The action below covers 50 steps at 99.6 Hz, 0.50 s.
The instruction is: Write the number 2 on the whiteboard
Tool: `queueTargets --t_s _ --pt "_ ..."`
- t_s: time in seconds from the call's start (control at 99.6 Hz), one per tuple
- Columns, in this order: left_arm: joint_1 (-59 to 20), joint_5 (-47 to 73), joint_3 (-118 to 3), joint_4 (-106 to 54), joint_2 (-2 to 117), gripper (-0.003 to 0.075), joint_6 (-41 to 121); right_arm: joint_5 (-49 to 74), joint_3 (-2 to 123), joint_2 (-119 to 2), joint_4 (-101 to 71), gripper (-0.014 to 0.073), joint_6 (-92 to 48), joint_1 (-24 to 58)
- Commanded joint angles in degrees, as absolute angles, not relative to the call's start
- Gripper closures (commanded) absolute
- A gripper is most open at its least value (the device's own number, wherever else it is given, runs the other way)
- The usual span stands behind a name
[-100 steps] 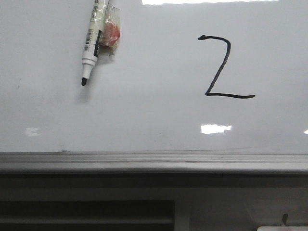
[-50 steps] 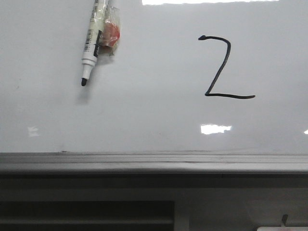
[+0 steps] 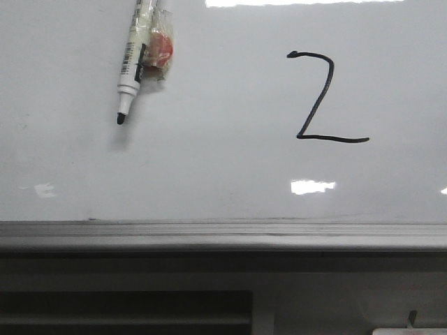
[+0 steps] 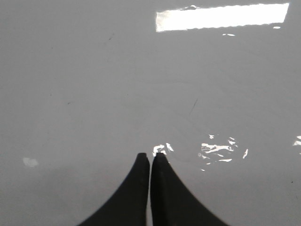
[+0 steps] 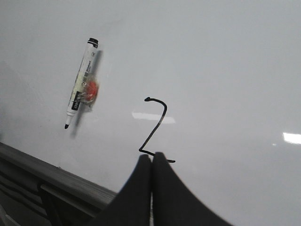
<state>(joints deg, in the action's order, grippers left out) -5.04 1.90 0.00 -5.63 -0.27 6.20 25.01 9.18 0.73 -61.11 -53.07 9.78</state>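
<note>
Number 2 (image 3: 323,98) drawn in black on the right part of the whiteboard (image 3: 223,174), well above the grey ledge (image 3: 223,234) at the lower edge. Marker (image 3: 133,63) stuck near the upper left, tip down, red blob (image 3: 159,49) touching it. Left pincer (image 4: 150,160) pressed together, empty. Right pincer (image 5: 151,160) pressed together, empty, before the digit's base.

Even, fairly bright overhead light falls on the large glossy white whiteboard (image 3: 209,167), which mirrors rectangular lamps as blown-out glare patches. The white marker pen (image 3: 131,63) casts a soft shadow below its tip. Images are slightly soft and grainy.
</note>
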Motion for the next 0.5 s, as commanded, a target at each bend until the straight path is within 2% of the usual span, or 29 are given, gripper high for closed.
queueTargets --t_s 0.0,0.372,0.492 --pt "-4.98 -2.37 0.77 -6.18 -1.78 0.074 5.59 22.4 10.61 0.96 -63.02 0.066 -53.73 9.41" --pt "-4.98 -2.37 0.77 -6.18 -1.78 0.074 5.59 22.28 10.61 0.96 -63.02 0.066 -53.73 9.41" --pt "-4.98 -2.37 0.77 -6.18 -1.78 0.074 5.59 17.38 10.61 0.96 -60.25 0.066 -53.82 9.41"
